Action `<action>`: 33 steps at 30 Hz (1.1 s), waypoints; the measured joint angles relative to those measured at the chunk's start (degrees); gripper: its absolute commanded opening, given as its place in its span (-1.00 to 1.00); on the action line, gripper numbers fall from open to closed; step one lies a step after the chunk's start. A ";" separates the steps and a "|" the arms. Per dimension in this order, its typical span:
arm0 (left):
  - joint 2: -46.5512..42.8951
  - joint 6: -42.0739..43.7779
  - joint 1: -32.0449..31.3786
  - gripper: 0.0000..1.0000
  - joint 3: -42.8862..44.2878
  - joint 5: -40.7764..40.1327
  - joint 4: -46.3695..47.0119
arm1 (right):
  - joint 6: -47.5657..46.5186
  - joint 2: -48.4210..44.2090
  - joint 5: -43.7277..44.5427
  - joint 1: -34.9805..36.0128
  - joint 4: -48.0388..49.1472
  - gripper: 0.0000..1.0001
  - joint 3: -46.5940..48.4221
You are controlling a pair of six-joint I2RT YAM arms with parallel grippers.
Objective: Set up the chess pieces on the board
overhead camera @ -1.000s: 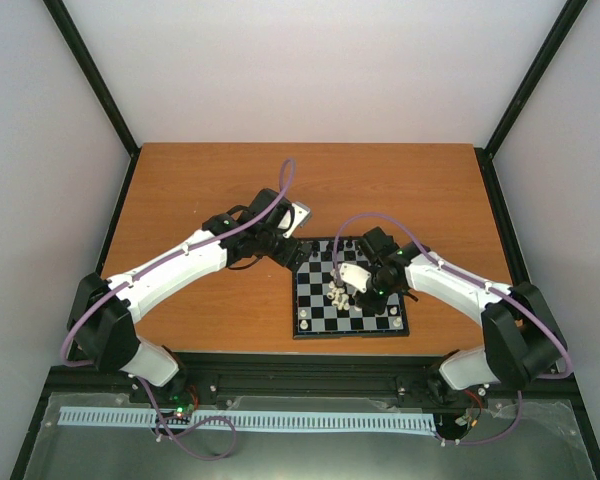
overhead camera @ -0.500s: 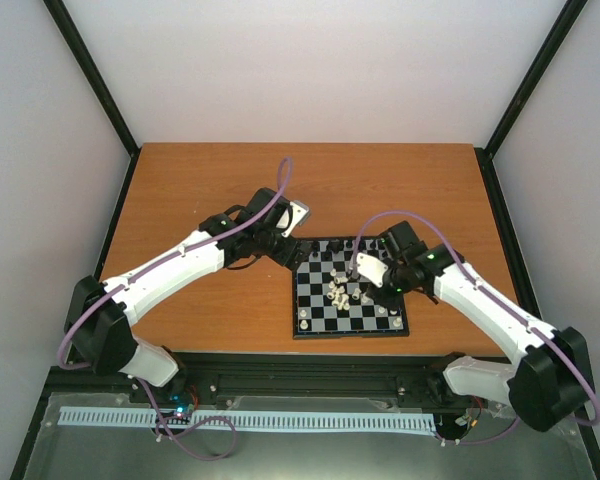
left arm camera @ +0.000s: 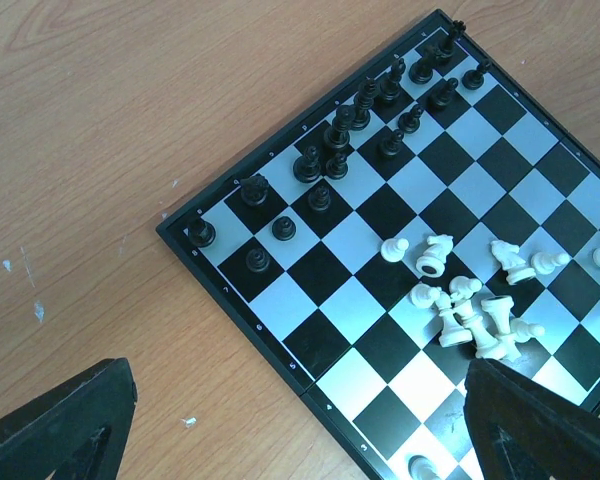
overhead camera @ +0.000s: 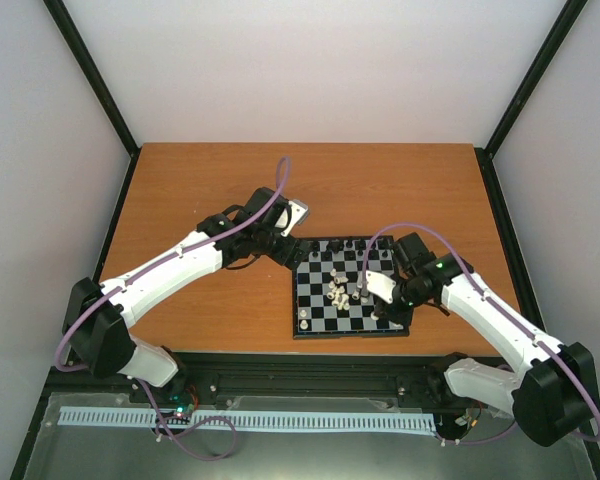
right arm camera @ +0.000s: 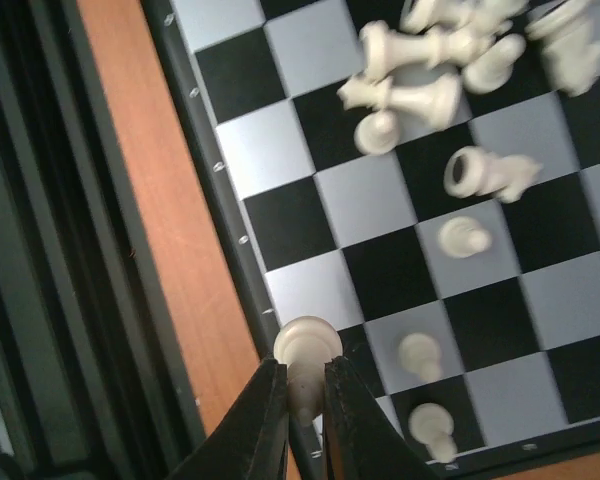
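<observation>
White piece (right arm camera: pixel 307 350) stands pinched in the narrow right gripper (right arm camera: pixel 302 415) at lower centre, over the board (right arm camera: pixel 290 220) edge; bare edge squares lie just up-right. Left gripper (left arm camera: pixel 300 410) gapes wide, farther off.

A small black-and-grey checkered chessboard (left arm camera: pixel 352 302) lies flat, its black pieces (left arm camera: pixel 337 135) standing upright in two loose rows along one edge. Most white pieces (left arm camera: pixel 460 305) lie toppled in a heap near the centre. A few white pawns (right arm camera: pixel 420 355) stand by the opposite edge, where a lone white pawn (right arm camera: pixel 305 348) is pinched upright in the right gripper (right arm camera: pixel 302 378).
</observation>
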 measured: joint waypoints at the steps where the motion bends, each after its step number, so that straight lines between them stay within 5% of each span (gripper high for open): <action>1: 0.00 0.00 0.00 0.85 0.00 0.02 0.00 | -0.35 0.00 -0.04 0.35 -0.42 -0.84 -0.70; 33: 0.02 -0.09 0.11 0.86 0.00 -0.20 -0.07 | 1.22 7.30 3.37 5.44 7.21 -0.79 -4.74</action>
